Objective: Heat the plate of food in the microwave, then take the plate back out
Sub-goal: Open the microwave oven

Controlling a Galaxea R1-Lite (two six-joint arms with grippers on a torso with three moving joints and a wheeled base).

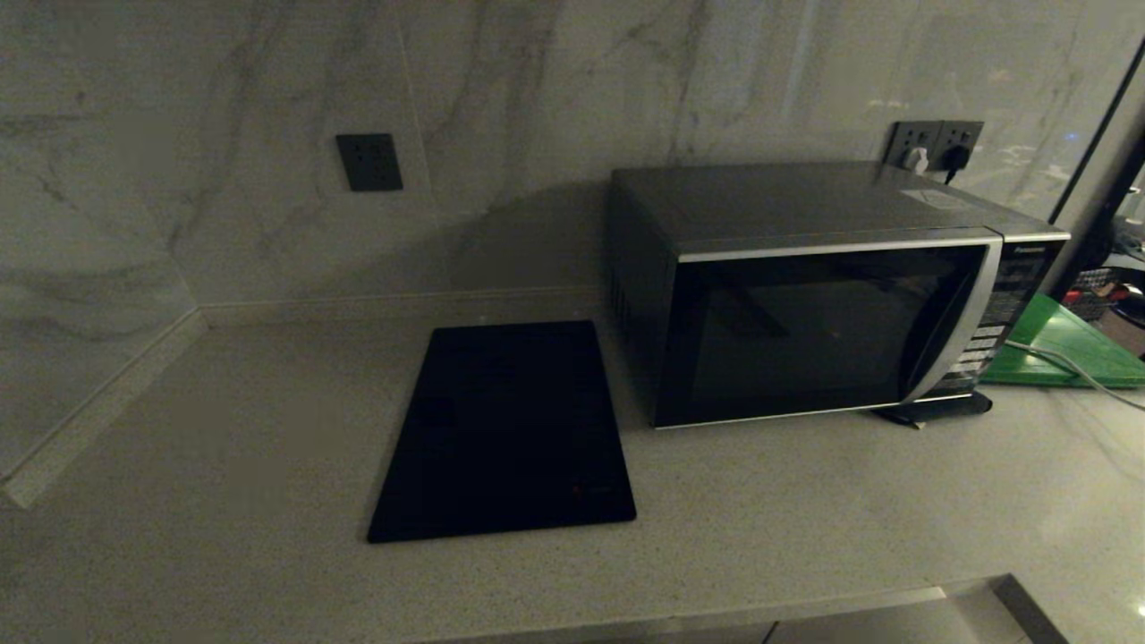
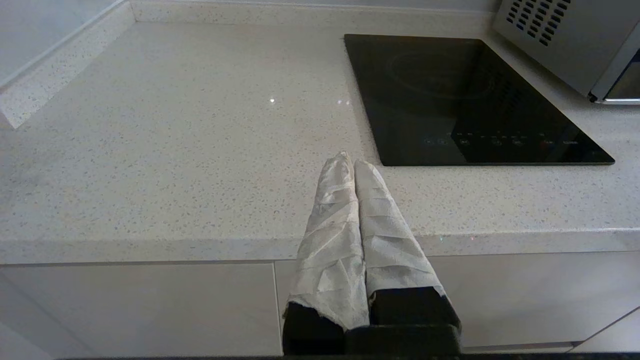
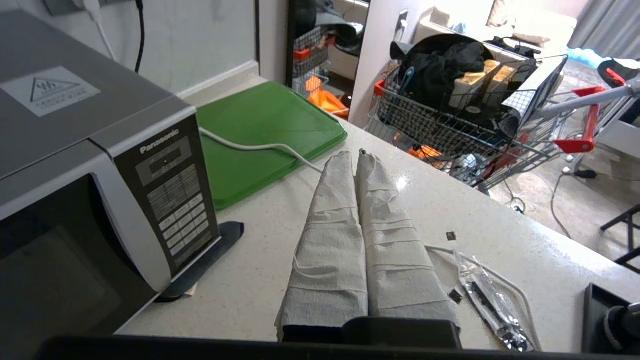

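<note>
Speckled pale stone bench (image 1: 805,501) carries the boxy black-and-silver microwave (image 1: 805,304), door closed, standing right of a flat black rectangular cooktop (image 1: 505,434). No plate shows in any view. Beside the microwave's button panel lies a flat green board (image 3: 265,130). The right gripper (image 3: 356,157), cloth-wrapped jaws pressed together, hovers near that board. The left gripper (image 2: 352,162), jaws likewise together, sits at the bench's front edge.
</note>
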